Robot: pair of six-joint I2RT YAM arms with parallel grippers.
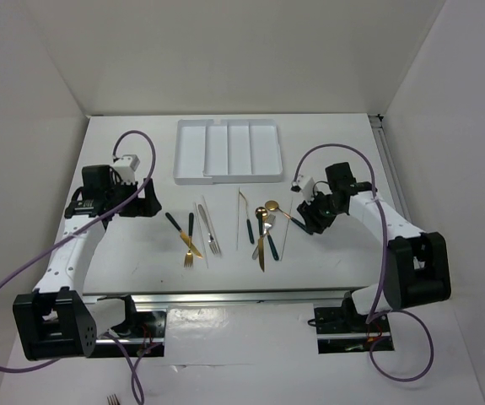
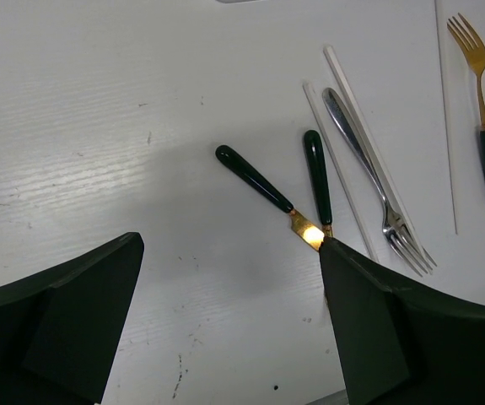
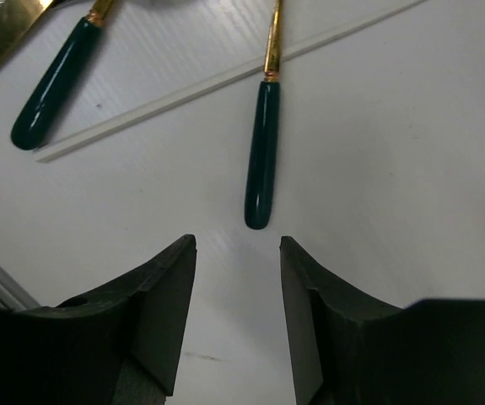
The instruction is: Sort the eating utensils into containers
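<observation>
Sorting job, opening moments: my right gripper [image 3: 238, 312] hung low over the table [image 3: 411, 169], jaws apart with nothing between them. The rounded end of a teal-handled utensil [image 3: 261, 156] lay just above the gap at centre frame. A pale stick [image 3: 225, 80] slanted across the upper frame and crossed that utensil's gold neck; which lay on top I could not tell.

My left gripper [image 2: 225, 329] was spread wide and empty along the lower edge of its view. Two teal-handled pieces [image 2: 255, 180] met at a gold tip beside its right-hand finger, and a silver fork [image 2: 377, 181] lay among more sticks to the right.

From above, the eating utensils [image 1: 191, 224] sat in two loose groups at mid-frame between the arms. The white tray [image 1: 228, 123] stood at upper centre, well apart from them, with none of them in its compartments.

I judged these pieces light, stiff and thin, lying flat enough to be awkward to pinch, with glossy handles likely to slip. The teal handle looked the best hold, being the thickest part. I would grip across its width, toward the neck, so the gold end would not droop.
</observation>
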